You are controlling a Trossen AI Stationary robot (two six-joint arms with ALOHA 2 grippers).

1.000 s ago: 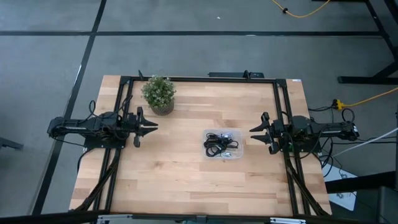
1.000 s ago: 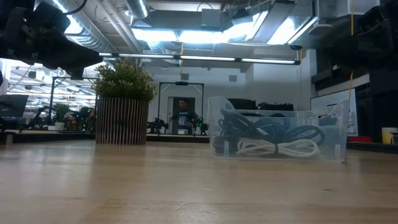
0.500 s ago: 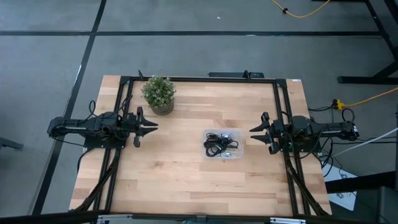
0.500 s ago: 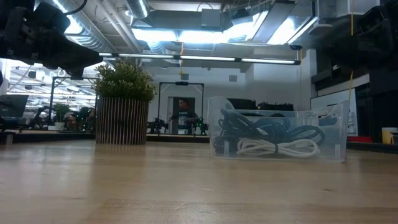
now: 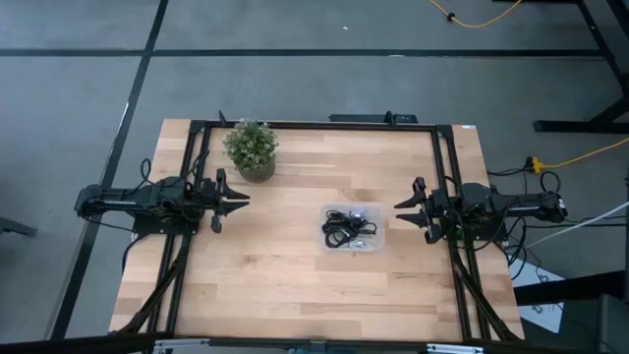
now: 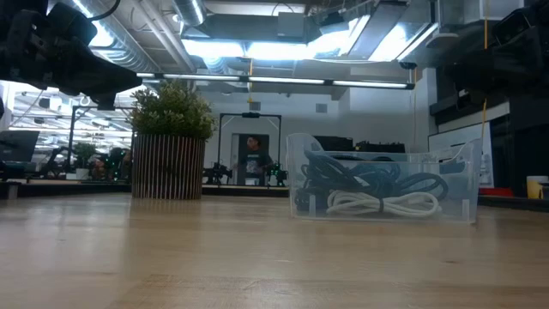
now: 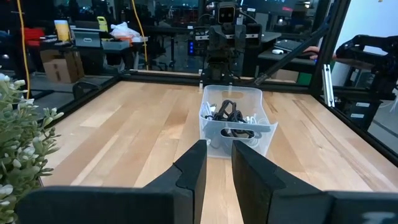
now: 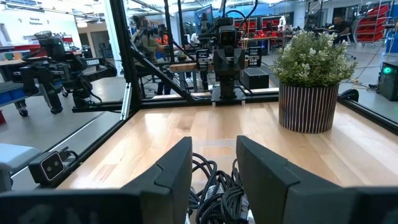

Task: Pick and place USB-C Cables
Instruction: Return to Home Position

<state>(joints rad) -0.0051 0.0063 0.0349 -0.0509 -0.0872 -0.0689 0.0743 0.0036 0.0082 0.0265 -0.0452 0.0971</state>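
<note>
The USB-C cables [image 5: 346, 229] lie tangled in a small clear bin [image 5: 378, 243] that stands on the table right of centre. The low view shows dark cables [image 6: 360, 178] piled over a pale one [image 6: 377, 204]. My left gripper [image 5: 246, 200] hovers over the table's left part, pointing at the bin, its fingers a narrow gap apart [image 7: 217, 155]. My right gripper [image 5: 398, 206] hovers just right of the bin, pointing at it, with its fingers a little apart [image 8: 214, 155]. From there the cables [image 8: 214, 186] show below and beyond its fingertips. Neither gripper touches anything.
A potted plant [image 5: 251, 147] in a ribbed pot stands on the far left part of the table, just beyond my left gripper. Black frame rails [image 5: 440, 167] run along the left, right and far edges. A person [image 6: 253, 159] stands far behind the table.
</note>
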